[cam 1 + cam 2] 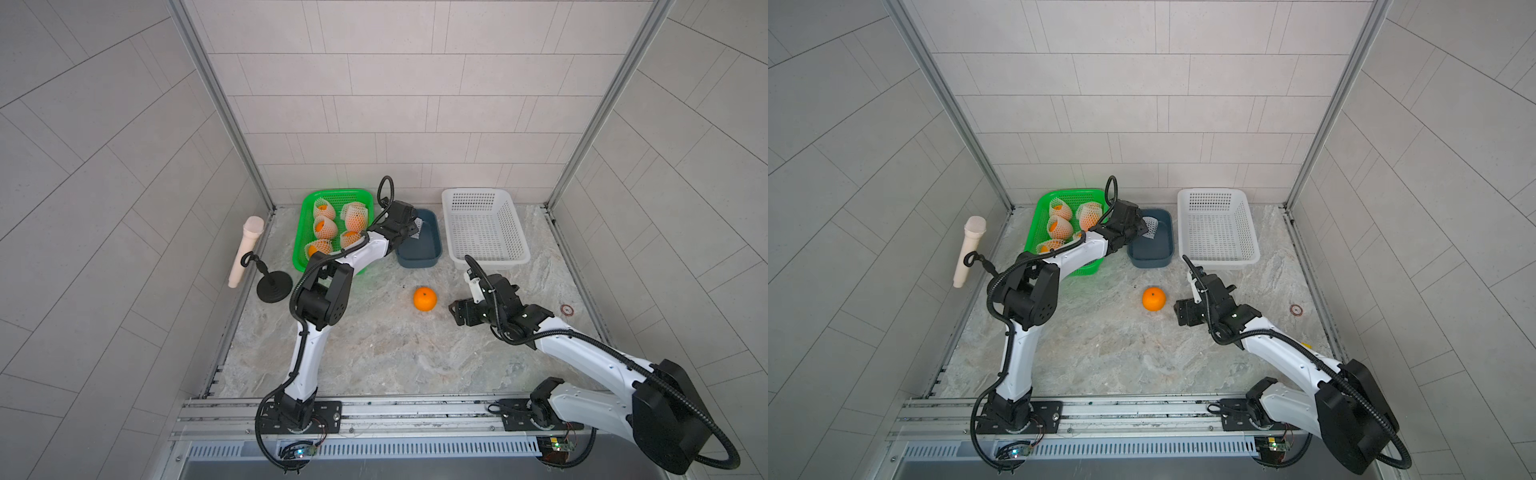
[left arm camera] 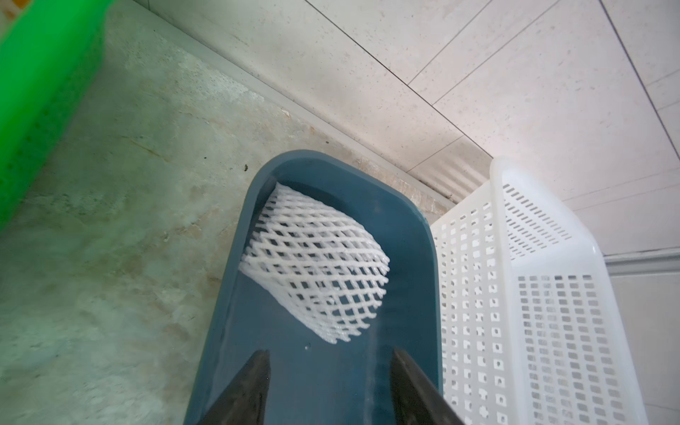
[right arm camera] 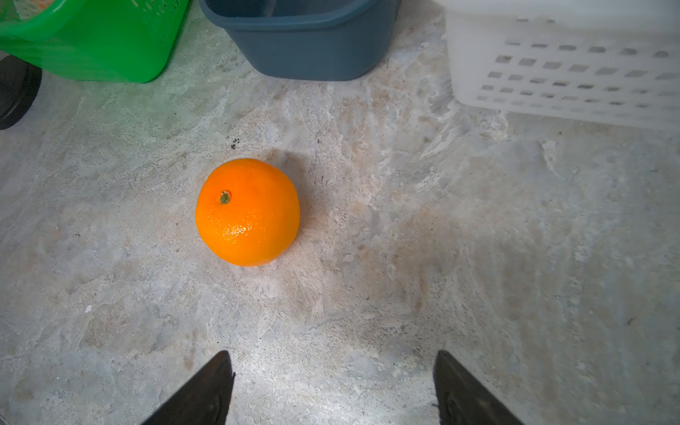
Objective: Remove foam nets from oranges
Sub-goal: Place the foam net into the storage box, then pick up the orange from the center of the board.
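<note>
Now that one net lies in the bin: bare orange next

Since the left gripper (image 2: 331, 355) hangs over the dark blue-grey oval plastic bin (image 2: 254, 206) with its jaws apart and nothing between them, I take the net drop as done. One white soft foam mesh net (image 2: 316, 268) lies loose inside the bin against one long wall. It is just beyond the fingertips and does not touch them.

The right gripper (image 3: 333, 355) is empty, jaws spread wide, low over the marbled stone tabletop (image 3: 478, 257). It points at the bare round orange (image 3: 247, 212), which sits alone on the table just to its left, clear of the fingers.

Outward: the bin stands at the far side, between the green perforated plastic basket (image 1: 336, 192) on the left and the white rigid perforated plastic basket (image 1: 498, 262) on the right. The white one looks empty. The green one holds five netted oranges (image 1: 325, 226), as far as I can count.

Judgement, step in hand: clear the left arm, then collect the bare fruit.
- Raise the left gripper straight up so no fingertip snags the mesh.
- Centre the right jaws on the orange's widest part before closing. Off-centre contact would likely roll it.
- Close gently.
</note>
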Tool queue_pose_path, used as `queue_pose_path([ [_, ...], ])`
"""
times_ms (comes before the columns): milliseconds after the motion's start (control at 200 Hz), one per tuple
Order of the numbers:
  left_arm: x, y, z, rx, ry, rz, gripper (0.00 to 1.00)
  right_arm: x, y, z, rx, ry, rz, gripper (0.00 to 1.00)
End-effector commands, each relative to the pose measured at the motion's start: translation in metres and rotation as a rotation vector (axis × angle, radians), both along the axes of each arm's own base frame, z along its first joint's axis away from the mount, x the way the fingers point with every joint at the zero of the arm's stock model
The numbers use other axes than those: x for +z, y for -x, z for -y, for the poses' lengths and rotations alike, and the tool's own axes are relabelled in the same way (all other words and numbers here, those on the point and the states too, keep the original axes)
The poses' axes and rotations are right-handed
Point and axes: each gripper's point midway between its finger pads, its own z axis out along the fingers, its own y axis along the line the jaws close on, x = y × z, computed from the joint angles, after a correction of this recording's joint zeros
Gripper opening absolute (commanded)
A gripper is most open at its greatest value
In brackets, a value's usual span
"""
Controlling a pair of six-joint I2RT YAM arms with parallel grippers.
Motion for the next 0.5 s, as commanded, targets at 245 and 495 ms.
queue_pose_path([
  [245,0.050,0.064,-0.017,-0.168,-0.162,0.013,0.59,0.009,-0.015,-0.011,-0.039,0.023,-0.006,1.00],
  [495,0.046,0.121,-0.012,-0.370,-0.087,-0.036,0.59,0.007,-0.017,-0.024,-0.025,0.086,-0.005,1.00],
])
